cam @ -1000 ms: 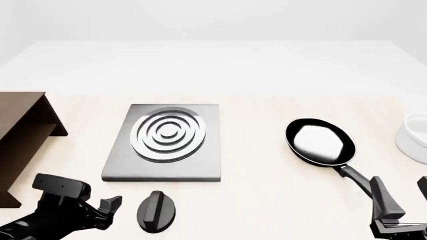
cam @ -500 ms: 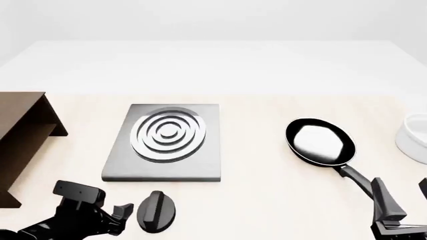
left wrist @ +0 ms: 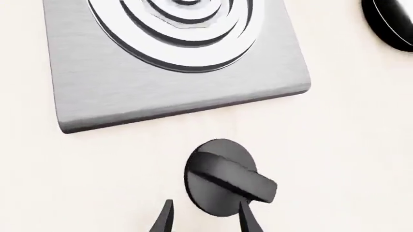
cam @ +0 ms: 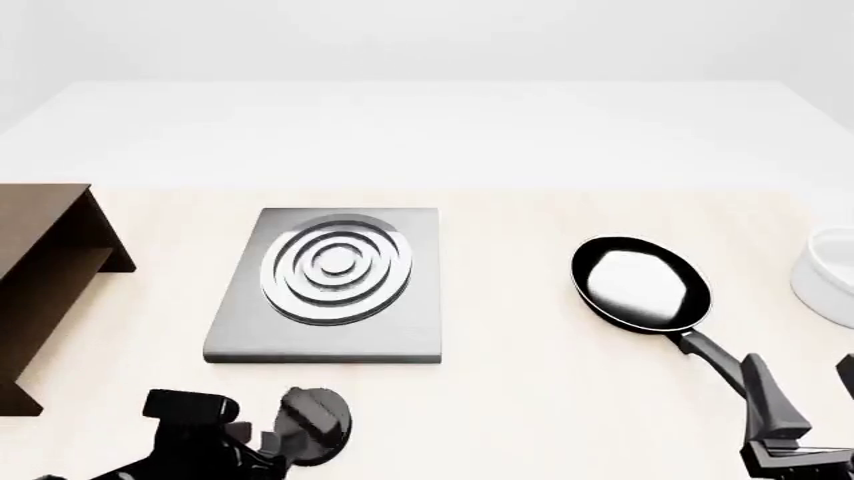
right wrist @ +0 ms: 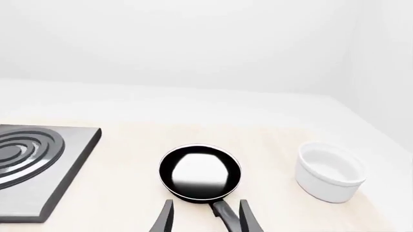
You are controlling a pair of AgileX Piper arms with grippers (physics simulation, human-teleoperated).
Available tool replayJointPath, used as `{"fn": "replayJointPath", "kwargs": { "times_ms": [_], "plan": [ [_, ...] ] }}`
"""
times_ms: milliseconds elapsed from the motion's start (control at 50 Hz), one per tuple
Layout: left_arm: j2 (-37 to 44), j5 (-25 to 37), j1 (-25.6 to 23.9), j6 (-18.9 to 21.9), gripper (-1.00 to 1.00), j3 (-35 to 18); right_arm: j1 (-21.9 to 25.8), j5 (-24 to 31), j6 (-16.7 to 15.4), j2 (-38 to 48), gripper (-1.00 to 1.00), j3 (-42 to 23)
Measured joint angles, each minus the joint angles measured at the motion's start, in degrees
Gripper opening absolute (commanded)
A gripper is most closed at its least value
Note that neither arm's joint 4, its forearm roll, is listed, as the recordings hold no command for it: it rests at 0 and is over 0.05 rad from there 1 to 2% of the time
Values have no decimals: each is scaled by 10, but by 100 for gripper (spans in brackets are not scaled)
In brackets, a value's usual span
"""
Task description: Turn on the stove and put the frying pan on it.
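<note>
1. The left gripper (cam: 274,442) is sliding in from the table's near-left corner toward the knob (cam: 315,423); a second ago it sat well to the knob's 9 o'clock, half a second ago just beside it, and now it is overlapping the knob's near-left edge in the front view. The knob is turning too, its ridge now slanting from upper left to lower right; the right gripper (cam: 807,400), pan, stove and bowl are sitting where they were.

2. The step in hand is turning on the stove (cam: 328,285). In the left wrist view the left gripper's fingers (left wrist: 164,218) are standing spread, one each side of the knob's near rim, gripping nothing yet.

3. The knob is lying on the table just off the stove's near edge, at about 6 o'clock from the burner (cam: 336,266), apart from the plate.

4. Next, I judge, the left gripper needs to be advancing until the knob's raised ridge is sitting between the fingers, then closing and twisting.

5. The frying pan (cam: 639,283) is resting on the table at 3 o'clock of the stove, well apart from it, its handle (cam: 707,353) pointing toward 5 o'clock.

6. The right gripper is waiting spread, with the handle's end between its fingers in the right wrist view, not pinching it.

7. A white bowl (cam: 830,274) is standing at 3 o'clock of the pan; a brown shelf (cam: 47,270) is sitting at 9 o'clock of the stove.
</note>
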Motion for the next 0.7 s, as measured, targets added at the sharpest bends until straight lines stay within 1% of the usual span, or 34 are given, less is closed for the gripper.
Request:
{"fn": "replayJointPath", "kwargs": {
  "times_ms": [60, 160, 240, 300, 360, 500, 560, 620, 700],
  "plan": [
    [13, -26, -23, -36, 100, 9, -1, -2, 0, 3, 100, 0],
    [27, -60, -51, -84, 100, 22, -3, -7, 0, 9, 100, 0],
    [8, -53, -65, -106, 100, 29, -3, -11, -1, 15, 100, 0],
    [-25, -25, -72, -112, 100, 30, -3, -13, -1, 18, 100, 0],
    [-83, 32, -77, -109, 100, 26, -4, -15, -2, 20, 100, 0],
    [-263, 227, -84, -85, 100, -15, -6, -11, 0, 18, 100, -1],
    [-329, 302, -83, -72, 100, -38, -5, 2, 2, 12, 100, -8],
    [-392, 371, -72, -55, 100, -65, -5, 22, 7, 3, 100, -21],
    [-475, 447, -33, -14, 100, -109, -5, 64, 6, -12, 100, -57]
  ]
}}
